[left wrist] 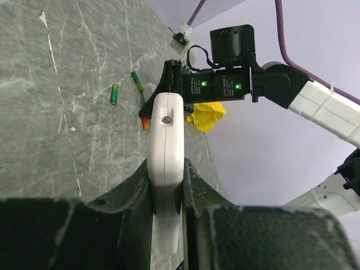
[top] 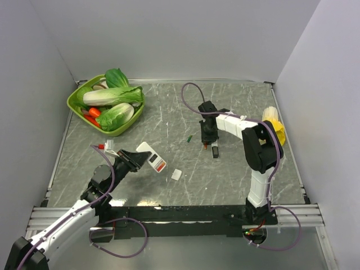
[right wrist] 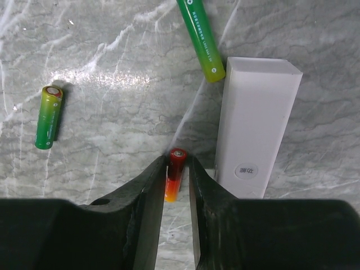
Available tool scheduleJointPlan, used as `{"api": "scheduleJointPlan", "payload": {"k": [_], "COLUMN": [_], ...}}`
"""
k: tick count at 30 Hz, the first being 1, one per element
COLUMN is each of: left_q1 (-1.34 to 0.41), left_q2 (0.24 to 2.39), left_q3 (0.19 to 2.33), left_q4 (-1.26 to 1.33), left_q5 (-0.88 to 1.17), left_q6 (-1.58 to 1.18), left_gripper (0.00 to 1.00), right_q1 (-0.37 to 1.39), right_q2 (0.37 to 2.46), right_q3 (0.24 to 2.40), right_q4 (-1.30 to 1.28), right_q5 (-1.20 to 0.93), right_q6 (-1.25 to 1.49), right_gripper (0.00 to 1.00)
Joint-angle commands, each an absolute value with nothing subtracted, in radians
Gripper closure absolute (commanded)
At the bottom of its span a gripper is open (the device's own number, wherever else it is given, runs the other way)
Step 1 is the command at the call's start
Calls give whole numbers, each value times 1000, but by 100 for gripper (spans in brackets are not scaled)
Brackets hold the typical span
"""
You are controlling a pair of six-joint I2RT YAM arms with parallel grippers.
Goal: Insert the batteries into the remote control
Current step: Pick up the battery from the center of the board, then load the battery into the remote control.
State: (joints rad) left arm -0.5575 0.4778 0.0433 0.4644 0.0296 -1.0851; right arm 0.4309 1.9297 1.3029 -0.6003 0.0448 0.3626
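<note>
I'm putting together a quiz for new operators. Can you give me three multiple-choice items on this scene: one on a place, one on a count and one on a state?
1. Where is the small orange-red cylindrical battery in the right wrist view?
A) inside a cup
B) between the right gripper's fingers
C) on a shelf

2. How many green cylindrical batteries lie on the grey marble-patterned tabletop in that view?
A) none
B) four
C) two

3. What state is the left gripper in?
A) shut on the white plastic remote control
B) open and empty
C) shut on nothing

Answers:
1 B: a finger stands on each side of it.
2 C: one lies at the left and one at the top.
3 A: both fingers press the remote's sides in the left wrist view.
</note>
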Motion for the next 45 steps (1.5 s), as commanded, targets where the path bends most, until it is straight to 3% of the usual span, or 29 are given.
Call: {"api": "scheduleJointPlan", "payload": {"k": [1, 11, 20, 28, 36, 45], "left_q1": [-558, -558, -560, -561, -565, -589], "left_q2": [483, 546, 644, 644, 655, 684], "left_q3": [34, 9, -29, -44, -43, -32], "left_q4": [540, 646, 831, 891, 965, 1023], "left_q5": [44, 51, 35, 22, 38, 46], "left_q6": [-1083, -1147, -1239, -1321, -1384, -1446], "left_gripper": [99, 99, 99, 99, 99, 99], "right_q1": [419, 419, 559, 730, 883, 1038], "right_q2": [1971, 1821, 1397, 1041, 919, 962], "right_q3": [1338, 1257, 1011, 786, 644, 528], "right_q4": [-600, -533, -290, 116, 397, 765], "right_q5": [41, 8, -34, -60, -2, 103], "right_q6": [345, 342, 422, 482, 503, 419], "right_gripper": [74, 100, 100, 100, 100, 100]}}
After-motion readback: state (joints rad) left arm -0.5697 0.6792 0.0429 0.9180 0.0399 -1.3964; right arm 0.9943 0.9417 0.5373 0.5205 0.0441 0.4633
